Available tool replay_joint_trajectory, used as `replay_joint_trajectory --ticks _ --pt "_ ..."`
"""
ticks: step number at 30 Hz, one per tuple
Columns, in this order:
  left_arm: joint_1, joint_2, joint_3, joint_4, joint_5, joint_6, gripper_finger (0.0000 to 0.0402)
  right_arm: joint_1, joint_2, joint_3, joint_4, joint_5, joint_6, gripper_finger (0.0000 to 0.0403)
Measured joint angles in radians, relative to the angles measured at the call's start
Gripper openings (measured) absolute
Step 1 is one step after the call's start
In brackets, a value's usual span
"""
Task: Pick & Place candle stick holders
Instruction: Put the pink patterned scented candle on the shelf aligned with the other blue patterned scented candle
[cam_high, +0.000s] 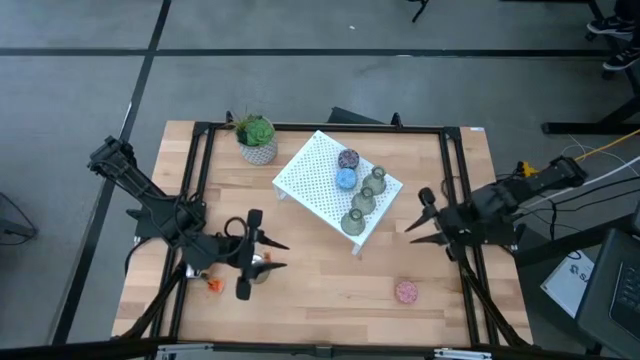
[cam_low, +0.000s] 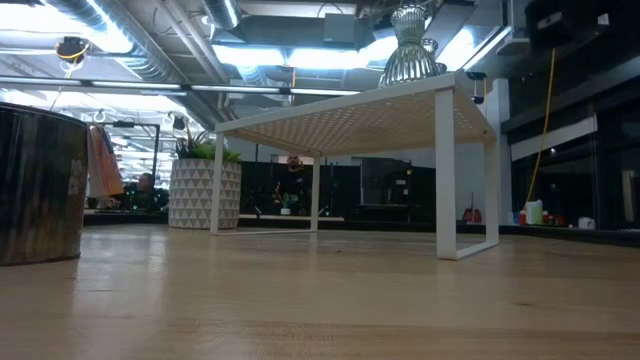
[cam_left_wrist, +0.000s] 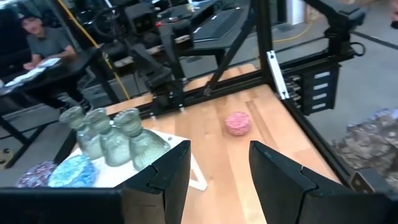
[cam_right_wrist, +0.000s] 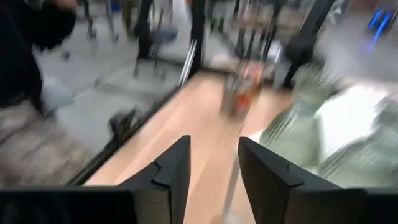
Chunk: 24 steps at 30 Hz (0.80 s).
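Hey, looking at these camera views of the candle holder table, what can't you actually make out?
- Right wrist view: motion blur smears everything past the right pincer.
- High view: the left pincer covers a shiny holder; a grip cannot be told.
- Low view: pink holder absent; a dark cylinder is cut by the left edge, identity unclear.

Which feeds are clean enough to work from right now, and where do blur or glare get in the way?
High view: sharp, evenly lit. Low view: ceiling lights flare behind the white stand, and a dark object at the left edge is blurred. Left wrist view: mostly crisp, the pink holder is clear. Right wrist view: heavy motion blur, unusable.
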Motion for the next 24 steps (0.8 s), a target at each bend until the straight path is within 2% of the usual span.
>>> replay_joint_trajectory --ticks 7,15,19,24 --pt "0.027 0.000 0.000 0.000 -0.009 -0.001 0.0159 0.000 0.219 0.170 -0.263 -0.110 0.190 0.0124" --pt "0.034 0.000 0.000 -0.055 -0.004 -0.008 0.0159 0.017 0.361 0.267 -0.516 -0.181 0.460 0.0113" --pt "0.035 0.001 0.000 -0.088 -0.003 -0.039 0.0159 0.063 0.409 0.270 -0.556 -0.235 0.585 0.0112" --pt "0.034 0.001 0.000 -0.114 -0.001 -0.076 0.0159 0.170 0.487 0.270 -0.557 -0.247 0.770 0.0112"
